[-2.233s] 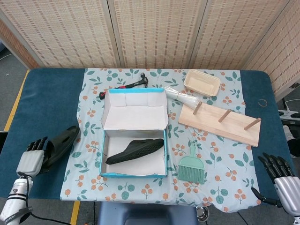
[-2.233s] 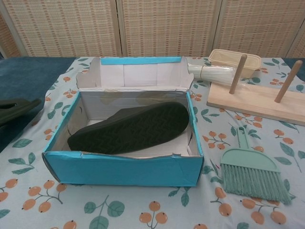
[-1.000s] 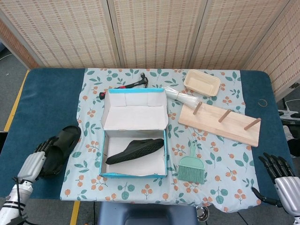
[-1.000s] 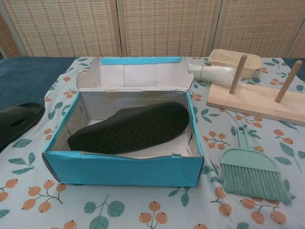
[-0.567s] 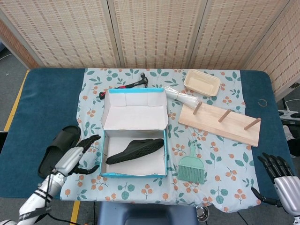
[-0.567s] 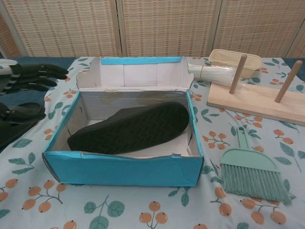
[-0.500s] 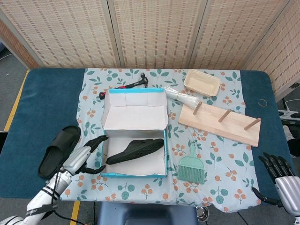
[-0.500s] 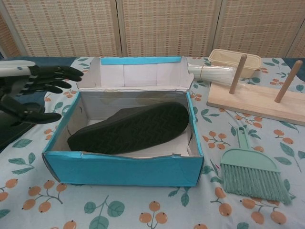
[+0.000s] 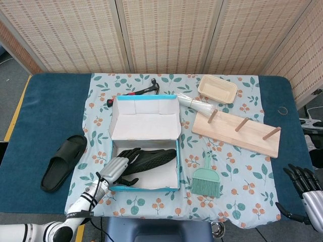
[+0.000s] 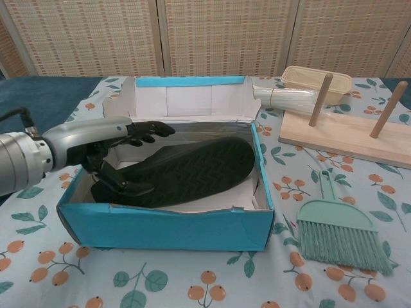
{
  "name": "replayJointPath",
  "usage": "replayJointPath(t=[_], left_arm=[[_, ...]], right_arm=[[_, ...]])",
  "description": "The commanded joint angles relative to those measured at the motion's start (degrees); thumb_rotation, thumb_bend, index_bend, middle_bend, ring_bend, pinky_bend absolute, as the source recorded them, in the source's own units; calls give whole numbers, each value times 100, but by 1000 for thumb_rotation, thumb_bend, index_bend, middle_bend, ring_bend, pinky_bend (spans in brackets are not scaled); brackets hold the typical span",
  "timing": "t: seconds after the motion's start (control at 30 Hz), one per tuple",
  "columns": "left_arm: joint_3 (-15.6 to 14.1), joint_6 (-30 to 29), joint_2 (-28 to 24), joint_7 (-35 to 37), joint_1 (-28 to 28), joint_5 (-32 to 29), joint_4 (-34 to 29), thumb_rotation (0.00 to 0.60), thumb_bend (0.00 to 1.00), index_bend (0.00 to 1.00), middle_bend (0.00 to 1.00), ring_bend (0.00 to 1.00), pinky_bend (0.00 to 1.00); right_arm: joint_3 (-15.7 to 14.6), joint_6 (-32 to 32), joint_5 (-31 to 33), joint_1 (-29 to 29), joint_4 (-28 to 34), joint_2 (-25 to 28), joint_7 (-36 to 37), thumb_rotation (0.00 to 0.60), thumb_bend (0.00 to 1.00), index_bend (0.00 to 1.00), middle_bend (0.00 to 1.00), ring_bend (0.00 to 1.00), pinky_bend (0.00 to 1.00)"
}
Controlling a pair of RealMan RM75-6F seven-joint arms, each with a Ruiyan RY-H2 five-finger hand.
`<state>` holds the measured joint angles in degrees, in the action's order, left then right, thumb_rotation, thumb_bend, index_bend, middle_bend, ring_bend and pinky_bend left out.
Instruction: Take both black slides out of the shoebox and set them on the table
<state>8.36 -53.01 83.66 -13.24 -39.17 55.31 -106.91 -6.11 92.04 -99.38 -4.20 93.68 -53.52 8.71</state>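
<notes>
One black slide lies on the blue table at the left, outside the box. The other black slide lies sole-up inside the blue shoebox. My left hand reaches over the box's left wall. Its fingers spread above the slide's left end and the thumb sits below by the slide's near edge, with no firm grip to be seen. My right hand hovers by the table's front right corner, fingers apart and holding nothing.
Behind the box lies a hammer. A beige tray, a clear bundle and a wooden peg rack stand at the right. A green hand brush lies right of the box.
My left hand let go of the first slide on the table at the left, then swung right and into the shoebox over the second slide. The right hand stayed put.
</notes>
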Motion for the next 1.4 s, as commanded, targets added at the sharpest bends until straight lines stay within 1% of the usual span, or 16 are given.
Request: replayJointPath(t=[0.03,0.17,0.23,0.3,0.37,0.43,0.47,0.53,0.6,0.73,0.83,0.93,1.0,1.13,1.23,1.4], left_arm=[[-50,-41,202,-192,-132,-231,197,600,333,0,0,0,59],[-147,-25,294,-534,-265,-617,358,600,334,7,0,5,63],[-163,-69,307,-682,-315,-801,375,600,343,73,41,46,77],[-155,-160,338,-764,-336,-962,351,600,383,274,214,150,110],[-128,-463,454,-866,-303,-1014,378,600,438,448,375,256,159],[-116,-693,571,-914,-258,-1023,401,600,525,559,499,349,206],[-120,-779,616,-942,-243,-986,429,600,591,606,557,376,219],[-127,-986,704,-990,-192,-892,482,600,688,653,616,382,219],[-133,-1141,758,-1002,-146,-745,490,600,720,665,633,390,225],[-189,-1403,756,-955,-40,-203,378,600,727,664,632,398,238],[-228,-1608,654,-904,48,277,151,600,741,663,635,398,257],[-165,-1752,447,-832,124,575,-184,600,780,664,641,398,264],[-131,-1845,347,-865,153,727,-250,600,798,664,640,398,266],[-103,-2062,246,-859,267,1001,-117,600,790,662,633,388,262],[-184,-2145,218,-838,381,1128,53,600,770,662,631,386,258],[-380,-2283,303,-760,590,1409,338,600,769,662,631,386,269]], right_arm=[[-6,33,-19,-11,-17,16,38,381,216,0,0,0,0],[-8,44,-24,-16,-34,22,66,381,217,0,0,0,0],[-11,20,-20,-9,-34,22,65,381,217,0,0,0,0],[-9,-1,-13,-1,-31,22,53,381,217,0,0,0,0],[-9,-17,-6,4,-20,21,41,380,217,0,0,0,0],[-9,-36,-2,10,-11,21,22,381,217,0,0,0,0],[-8,-43,2,13,-4,21,14,381,217,0,0,0,0],[-7,-63,16,17,10,25,-1,381,217,0,0,0,0],[-12,-87,19,24,14,30,-9,381,217,0,0,0,0],[-6,-118,52,29,34,29,-41,381,217,0,0,0,0],[0,-132,73,31,43,29,-50,380,217,0,0,0,0],[5,-148,86,36,51,21,-72,381,217,0,0,0,0],[-1,-158,73,39,56,19,-85,381,217,0,0,0,0],[-13,-148,41,34,70,18,-114,380,217,0,0,0,0],[-18,-136,28,25,81,15,-140,380,217,0,0,0,0],[-25,-144,14,25,97,9,-169,381,217,0,0,0,0]])
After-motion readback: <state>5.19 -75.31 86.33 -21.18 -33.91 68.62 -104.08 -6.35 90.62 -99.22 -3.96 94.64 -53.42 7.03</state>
